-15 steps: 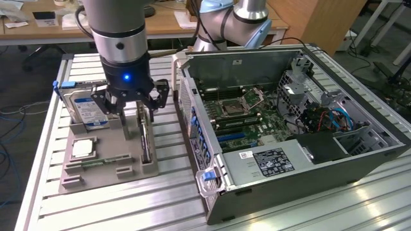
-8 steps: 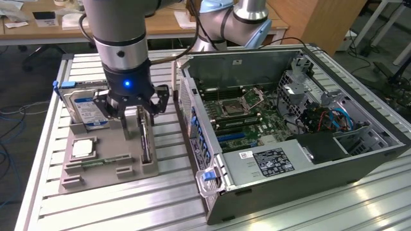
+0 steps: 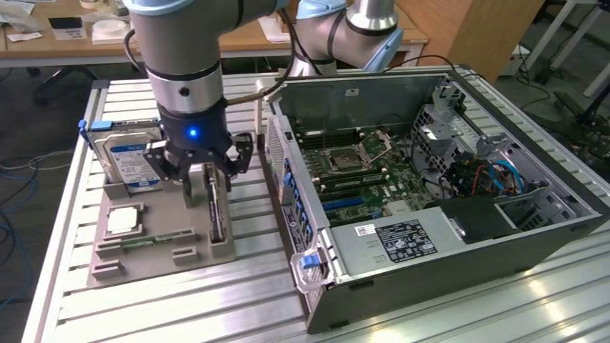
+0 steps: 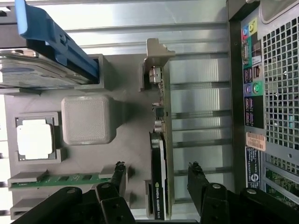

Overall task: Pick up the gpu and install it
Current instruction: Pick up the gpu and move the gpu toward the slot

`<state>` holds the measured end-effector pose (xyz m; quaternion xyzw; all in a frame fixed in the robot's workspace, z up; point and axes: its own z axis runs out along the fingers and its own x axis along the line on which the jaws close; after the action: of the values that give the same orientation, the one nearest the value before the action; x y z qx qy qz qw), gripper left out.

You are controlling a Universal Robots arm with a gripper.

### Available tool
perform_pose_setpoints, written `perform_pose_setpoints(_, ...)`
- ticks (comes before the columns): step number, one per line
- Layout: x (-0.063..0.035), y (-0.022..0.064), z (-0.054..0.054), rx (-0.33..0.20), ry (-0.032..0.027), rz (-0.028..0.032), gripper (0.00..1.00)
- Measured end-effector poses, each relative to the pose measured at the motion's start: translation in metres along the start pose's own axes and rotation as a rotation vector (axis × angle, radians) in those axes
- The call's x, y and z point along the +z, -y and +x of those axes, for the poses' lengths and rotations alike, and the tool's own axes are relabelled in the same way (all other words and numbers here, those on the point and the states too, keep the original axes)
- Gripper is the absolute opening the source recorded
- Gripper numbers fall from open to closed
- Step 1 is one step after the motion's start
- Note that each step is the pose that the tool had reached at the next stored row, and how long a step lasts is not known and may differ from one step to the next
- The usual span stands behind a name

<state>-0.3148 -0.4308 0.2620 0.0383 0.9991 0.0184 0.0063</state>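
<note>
The gpu point(image 4: 161, 140) stands on its thin edge in a slot of the grey holder tray point(image 4: 126, 135), its silvery bracket point(image 4: 156, 53) at one end. It is a dark slim card with a white-lettered label. My gripper point(image 4: 156, 179) is open and straddles the card, one black finger point(image 4: 118, 176) on each side with a gap to the card on both. From the exterior view, the gripper point(image 3: 208, 175) hangs straight down over the gpu point(image 3: 217, 209), close above the tray point(image 3: 157, 261).
The tray also carries a silver hard drive point(image 3: 133, 161) with a blue caddy, a processor chip point(image 3: 124, 220) and a green memory stick point(image 3: 143, 243). An open computer case point(image 3: 429, 186) lies at the exterior view's right, motherboard point(image 3: 358, 168) exposed. A second arm point(image 3: 353, 28) stands behind.
</note>
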Motion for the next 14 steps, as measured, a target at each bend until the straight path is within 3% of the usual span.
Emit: perform_pose_setpoints(14,0.0254,0.0008,-0.002,-0.014,-0.0009,-0.0002,0.65)
